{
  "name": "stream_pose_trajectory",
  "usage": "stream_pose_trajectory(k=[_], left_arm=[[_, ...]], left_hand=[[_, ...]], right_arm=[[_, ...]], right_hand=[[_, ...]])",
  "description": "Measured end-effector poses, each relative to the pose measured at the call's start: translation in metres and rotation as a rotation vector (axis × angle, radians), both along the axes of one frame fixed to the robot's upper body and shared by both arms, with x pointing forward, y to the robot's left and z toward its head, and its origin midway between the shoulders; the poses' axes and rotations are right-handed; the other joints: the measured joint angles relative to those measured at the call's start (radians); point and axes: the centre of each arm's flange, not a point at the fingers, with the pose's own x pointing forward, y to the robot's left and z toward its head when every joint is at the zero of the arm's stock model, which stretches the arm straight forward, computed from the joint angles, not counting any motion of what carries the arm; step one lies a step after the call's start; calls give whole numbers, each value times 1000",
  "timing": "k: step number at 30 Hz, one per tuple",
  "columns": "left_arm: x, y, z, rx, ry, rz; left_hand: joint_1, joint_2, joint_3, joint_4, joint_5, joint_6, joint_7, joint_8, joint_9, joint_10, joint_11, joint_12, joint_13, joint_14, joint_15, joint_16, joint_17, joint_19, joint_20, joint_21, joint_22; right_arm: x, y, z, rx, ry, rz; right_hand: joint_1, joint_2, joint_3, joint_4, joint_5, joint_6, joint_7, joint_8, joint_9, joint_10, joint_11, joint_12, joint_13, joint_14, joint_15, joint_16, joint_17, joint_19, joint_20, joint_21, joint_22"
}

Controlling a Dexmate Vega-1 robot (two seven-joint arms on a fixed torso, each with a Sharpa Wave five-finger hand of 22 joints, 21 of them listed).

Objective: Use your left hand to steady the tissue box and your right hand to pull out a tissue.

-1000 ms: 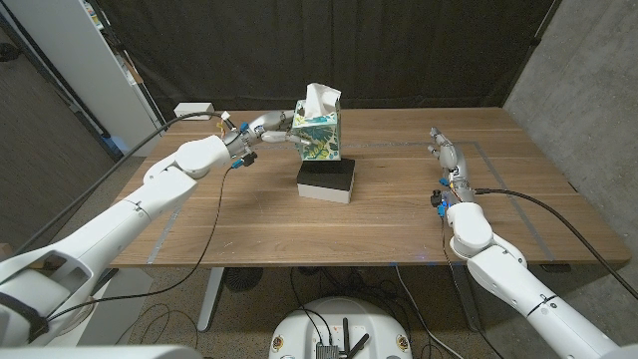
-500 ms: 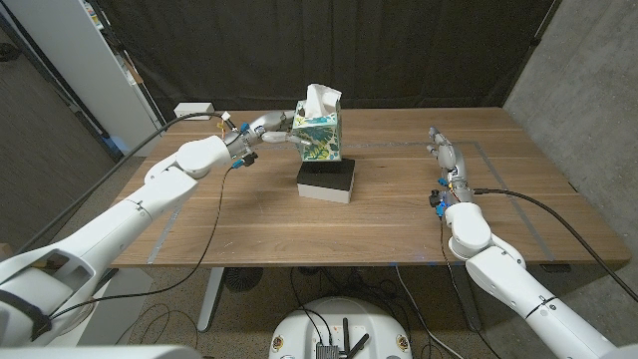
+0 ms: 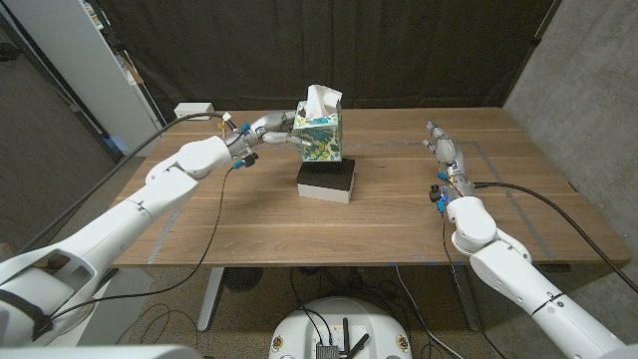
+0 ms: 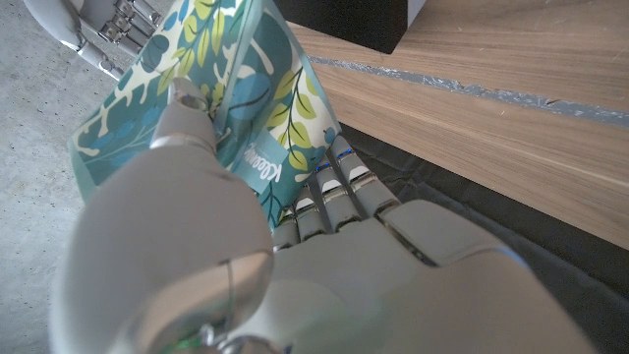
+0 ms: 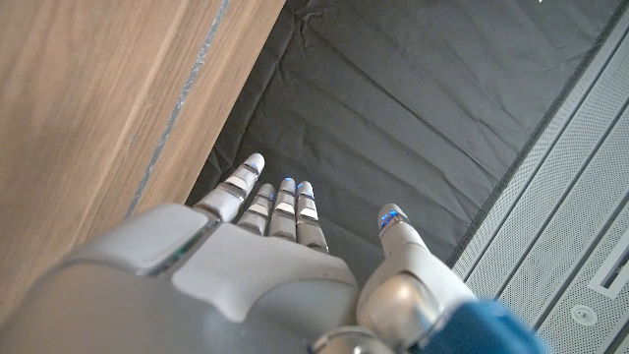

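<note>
The steadying step appears to be in hand: the tissue box is gripped by the left hand, while the pull has not yet been started. The box is held upright in the air above a black block near the middle of the surface, somewhat toward its far edge, and a white tissue is seen sticking up from its top. In the left wrist view the fingers are laid against one patterned side of the box and the thumb against the adjoining side, so the box is held between them.

The right hand is held near the right edge of the surface, well apart from the box. Nothing is held in it; its fingers are extended and only slightly spread, the thumb set apart.

For the next move, the right hand would likely have to be carried across toward the box top, lowered over the tissue and closed on its raised fold, then drawn upward while the box is kept pinned.
</note>
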Motion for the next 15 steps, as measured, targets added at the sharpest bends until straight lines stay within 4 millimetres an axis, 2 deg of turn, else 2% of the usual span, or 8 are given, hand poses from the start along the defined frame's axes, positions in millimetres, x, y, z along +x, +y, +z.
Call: stream_pose_trajectory(k=[4, 6, 15], left_arm=[[0, -1, 0, 0, 1, -1], [0, -1, -1, 0, 1, -2], [-1, -3, -1, 1, -2, -5]], left_hand=[[0, 0, 4, 4, 0, 0, 0, 0, 0, 0, 0, 0, 0, 0, 0, 0, 0, 0, 0, 0, 0], [0, 0, 4, 4, 1, 0, 0, 0, 0, 0, 0, -3, 0, 0, 0, 0, 0, 0, 0, 0, 0], [-9, -1, 4, 4, 4, 0, 0, 0, 0, 0, 0, -4, 0, -5, 5, 0, 0, 0, 0, 0, 0]], right_arm=[[-4, -1, 7, 2, -9, 14], [-5, -2, 9, 5, -11, 18], [-18, 0, 25, 32, -8, 51]], right_hand=[[0, 0, 4, 4, 0, 0, 0, 0, 0, -1, 1, 0, 0, 0, 0, 0, 5, 0, 0, 0, 0], [-14, -14, 4, 4, 0, 0, 0, 0, 0, -1, 1, 0, 0, 0, 0, 0, 5, 0, 0, 0, 0], [-13, -13, 1, 16, 0, 0, 0, 3, 0, 2, 5, 7, 0, 8, 8, 8, 4, 5, -4, 0, 0]])
